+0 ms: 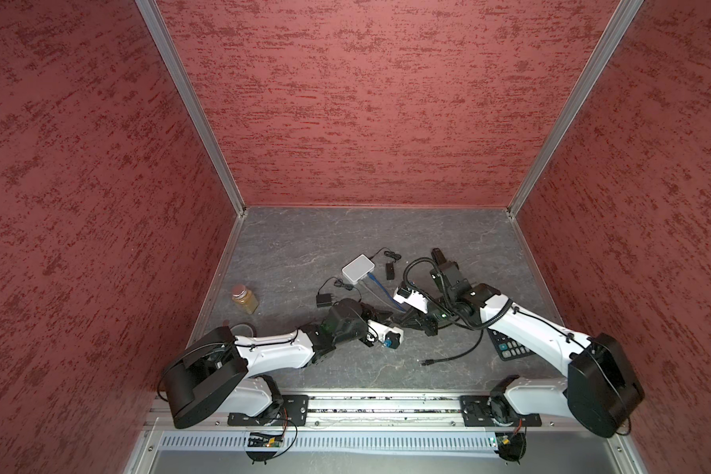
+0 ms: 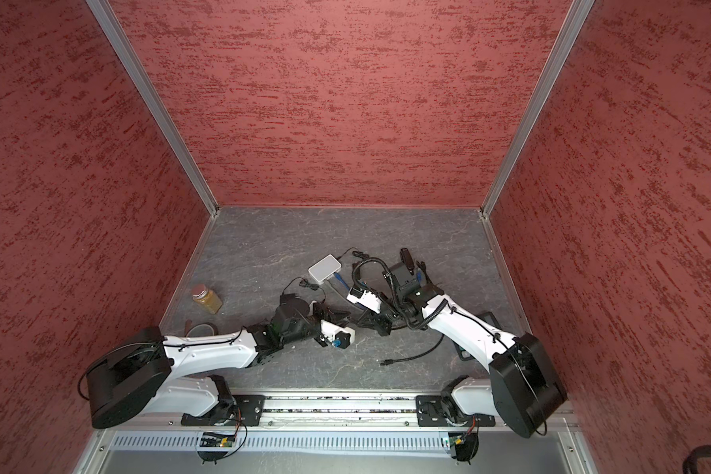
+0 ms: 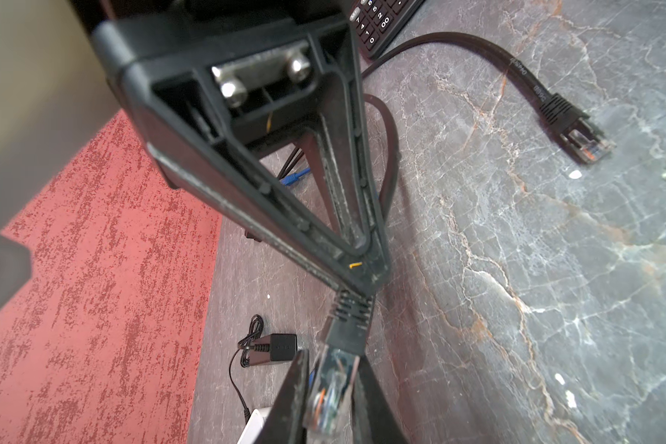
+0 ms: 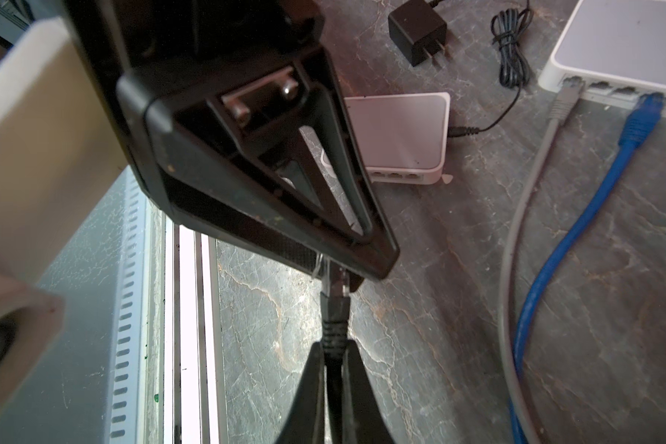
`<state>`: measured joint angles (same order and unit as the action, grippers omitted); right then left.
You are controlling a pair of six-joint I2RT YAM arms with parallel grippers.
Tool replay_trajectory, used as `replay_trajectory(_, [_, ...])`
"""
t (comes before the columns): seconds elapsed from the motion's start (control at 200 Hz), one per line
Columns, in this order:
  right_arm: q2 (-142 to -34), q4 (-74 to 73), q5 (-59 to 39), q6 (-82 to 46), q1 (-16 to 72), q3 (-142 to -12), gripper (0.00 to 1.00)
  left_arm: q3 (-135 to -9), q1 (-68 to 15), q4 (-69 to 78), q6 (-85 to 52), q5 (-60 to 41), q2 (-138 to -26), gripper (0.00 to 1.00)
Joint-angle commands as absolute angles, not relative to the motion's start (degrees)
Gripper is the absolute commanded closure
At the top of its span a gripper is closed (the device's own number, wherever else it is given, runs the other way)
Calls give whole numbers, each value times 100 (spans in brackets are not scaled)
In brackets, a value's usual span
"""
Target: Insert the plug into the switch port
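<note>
Both hold the black cable (image 4: 333, 319): left tool (image 3: 331, 361) pinches its plug (image 3: 329, 392), right tool (image 4: 333, 346) clamps behind; insertion into the switch (image 1: 358, 269) remains.

A: Where is the white rectangular plastic switch (image 1: 358, 269)?
B: Centre, toward the back; a grey cable (image 4: 562, 103) and a blue cable (image 4: 641, 119) sit in its ports.
A: Left of it?
B: A black cube-shaped charger (image 1: 324, 301) to its front-left; further left a lidded clear jar (image 1: 245, 299), a dark tape roll (image 1: 243, 328) just before that.
A: In front?
B: The left gripper (image 3: 333, 355) and right gripper (image 4: 335, 344) meet tip to tip; the clear plastic plug (image 3: 329, 392) sits between the left's fingers, its black cable (image 4: 335, 319) between the right's; a dark keypad calculator (image 1: 510, 349) lies rightward, partly under that arm.
</note>
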<state>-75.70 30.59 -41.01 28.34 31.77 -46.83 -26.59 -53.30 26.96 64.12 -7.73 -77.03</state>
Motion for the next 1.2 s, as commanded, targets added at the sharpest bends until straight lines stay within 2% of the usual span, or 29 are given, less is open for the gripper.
replay_trajectory(0.0, [-7550,3001,-4271,2942,3155,-4860,100,-2689,-5300,2688,6407,-933,-7738,86])
replay_trajectory(0.08, [-7541,2833,-4181,2903,3155,-4801,100,-2720,-5283,2637,6353,-997,-7707,93])
replay_trajectory(0.195, [-7487,2465,-4176,2853,3155,-4650,93,-2790,-5227,2453,6146,-1122,-7673,94])
replay_trajectory(0.26, [-7430,2198,-4114,2839,3155,-4543,83,-2777,-5192,2460,6022,-1174,-7663,94])
replay_trajectory(0.386, [-7103,1425,-3786,2848,3155,-4133,70,-2745,-5085,2355,5678,-1364,-7630,94])
replay_trajectory(0.701, [-5670,-384,-4020,4354,3233,-2700,54,-2345,-4565,2398,4574,-2205,-7286,94])
replay_trajectory(1.007, [-5922,-239,-3732,4608,3682,-2786,54,-2502,-4342,1733,4430,-2513,-7023,94])
replay_trajectory(1.197, [-6440,-1122,-3618,4193,3875,-2760,57,-2509,-4344,1731,4368,-2649,-7022,94])
